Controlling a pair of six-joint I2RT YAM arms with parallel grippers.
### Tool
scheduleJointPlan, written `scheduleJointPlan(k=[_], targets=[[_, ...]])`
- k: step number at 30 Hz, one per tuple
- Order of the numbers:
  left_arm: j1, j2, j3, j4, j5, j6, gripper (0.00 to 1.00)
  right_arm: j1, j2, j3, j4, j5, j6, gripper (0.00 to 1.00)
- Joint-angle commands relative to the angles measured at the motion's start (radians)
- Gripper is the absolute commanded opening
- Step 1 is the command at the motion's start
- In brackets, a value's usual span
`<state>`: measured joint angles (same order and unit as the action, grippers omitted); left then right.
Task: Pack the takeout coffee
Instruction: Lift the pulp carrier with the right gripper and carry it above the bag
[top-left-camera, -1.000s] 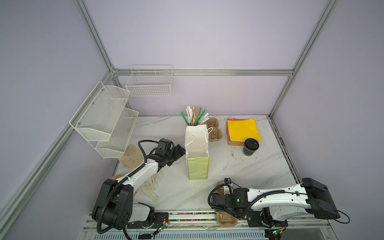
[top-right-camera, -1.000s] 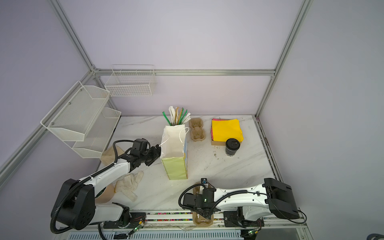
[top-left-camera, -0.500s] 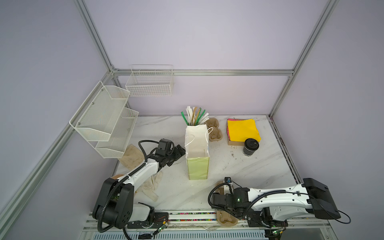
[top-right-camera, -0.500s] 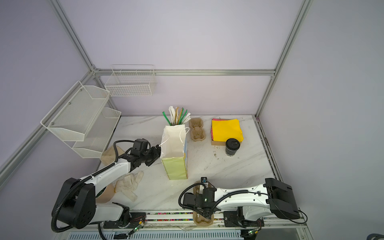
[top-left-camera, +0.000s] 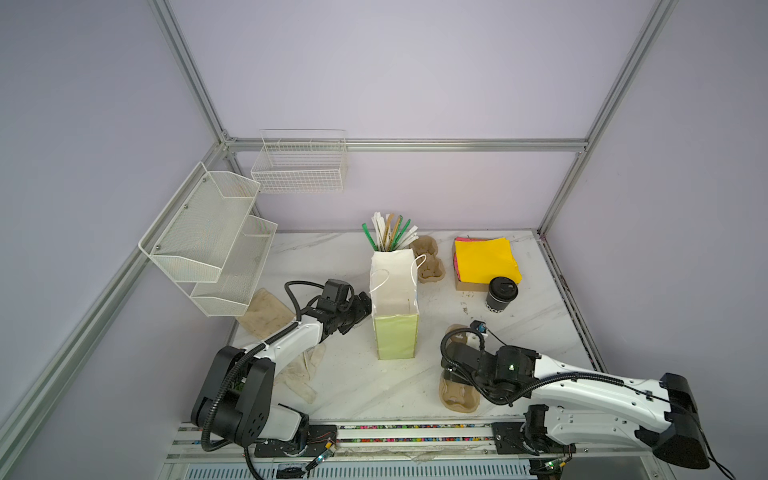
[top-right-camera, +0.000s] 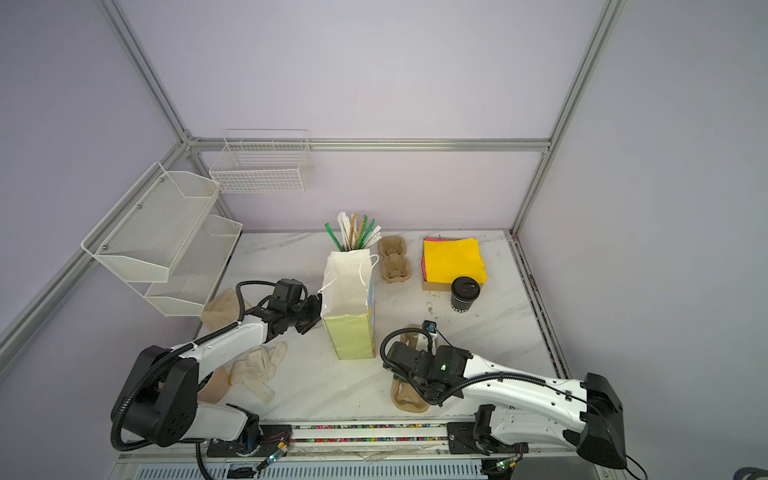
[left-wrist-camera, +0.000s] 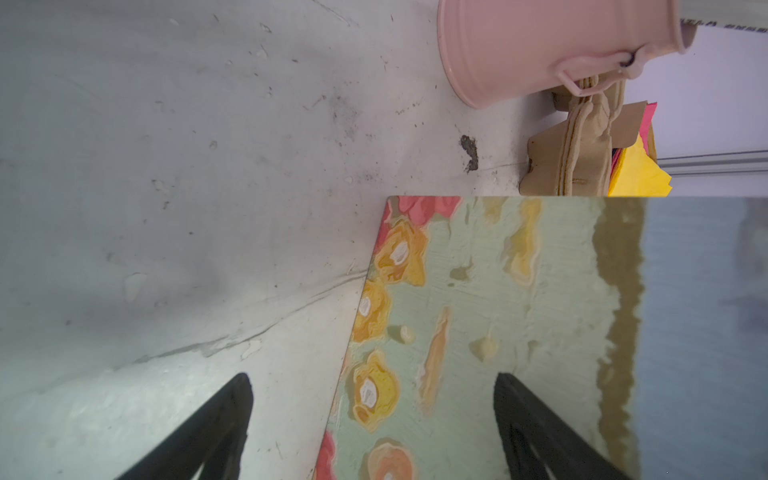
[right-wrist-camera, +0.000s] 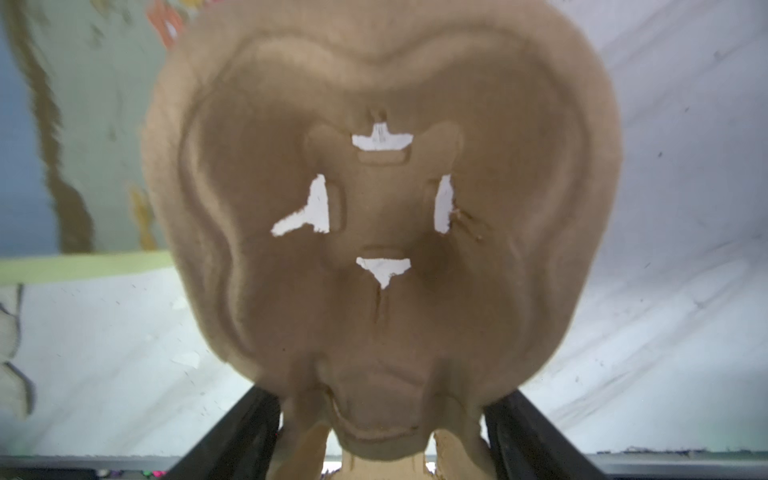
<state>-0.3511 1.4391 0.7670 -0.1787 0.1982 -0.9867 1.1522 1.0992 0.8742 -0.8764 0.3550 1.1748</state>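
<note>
— Where's the cup?
— The cup (top-left-camera: 501, 295) stands upright and lidded, far right on the worktop (top-left-camera: 349, 386), on the near side of the napkins (top-left-camera: 484, 259), well apart from both arms.
— And the jaws?
— Left jaws are released, gaping at the bag's (top-left-camera: 395, 320) left side. Right jaws straddle the near carrier's (top-left-camera: 457, 397) waist. They pinch it.

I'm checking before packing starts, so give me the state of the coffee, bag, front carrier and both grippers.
Takeout coffee: upright on the table, lid on, not packed.
Paper bag: upright, top open, nothing visible inside.
Front carrier: lifted off the table in the right gripper.
Left gripper: open, fingers either side of the bag's edge, holding nothing.
Right gripper: fingers flank the carrier; holding it.
</note>
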Motion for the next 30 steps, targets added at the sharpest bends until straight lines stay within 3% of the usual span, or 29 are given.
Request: scheduleJointPlan(k=[1, 12, 22, 30], targets=[[-0.037, 0.027, 0.019, 0.057, 0.03, -0.039, 0.9, -0.052, 0.019, 0.097, -0.037, 0.064, -0.137, 0.78], [-0.129, 0.089, 0.016, 0.136, 0.036, -0.115, 0.9, -0.156, 0.022, 0.394, -0.192, 0.162, -0.305, 0.78], [-0.232, 0.175, 0.092, 0.211, 0.043, -0.19, 0.9, -0.164, 0.102, 0.712, -0.309, 0.206, -0.411, 0.78], [-0.233, 0.049, 0.129, 0.138, -0.04, -0.154, 0.91, -0.163, 0.181, 0.939, -0.349, 0.219, -0.516, 0.78]])
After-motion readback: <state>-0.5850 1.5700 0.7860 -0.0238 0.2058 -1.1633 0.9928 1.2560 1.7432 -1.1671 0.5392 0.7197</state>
